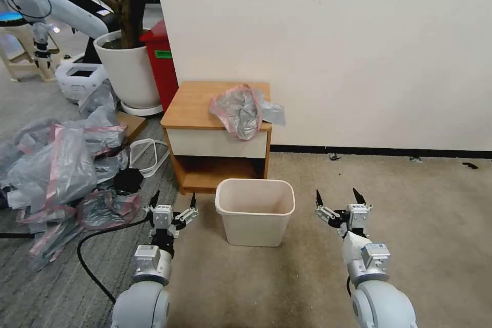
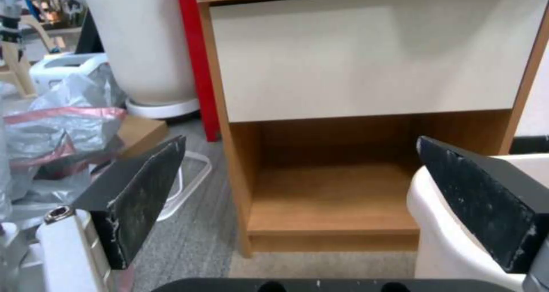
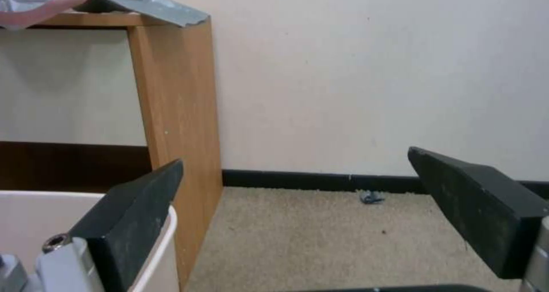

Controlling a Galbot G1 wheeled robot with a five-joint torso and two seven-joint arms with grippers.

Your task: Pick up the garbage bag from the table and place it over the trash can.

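Black fingertips on my left gripper [image 1: 173,201] are spread wide with nothing between them; it hangs low over the carpet, just left of the bin [image 1: 254,210] and in front of the table's [image 1: 197,105] lower left corner. From the left wrist, the two pads [image 2: 143,189] frame the open shelf recess, with the bin's rim behind the one on the bin's side.

Right gripper [image 1: 337,198]: likewise released, jaws apart, empty, low over the carpet to the right of the bin and apart from it. Right wrist view puts one pad [image 3: 134,215] in front of the bin's rim [image 3: 166,223]; the table's side panel and the wall's dark skirting lie beyond.

Bin stands upright on the carpet, directly in front of the table, nothing visible inside.

Bag [image 1: 241,110]: crumpled on the right part of the tabletop, grey with pink band, drooping over the front edge onto the cream panel; a grey flap sticks out past the right edge.

Heap of similar bags [image 1: 61,164] lies on the floor to the left, near the white plant pot [image 1: 128,69] and red bin [image 1: 163,61].
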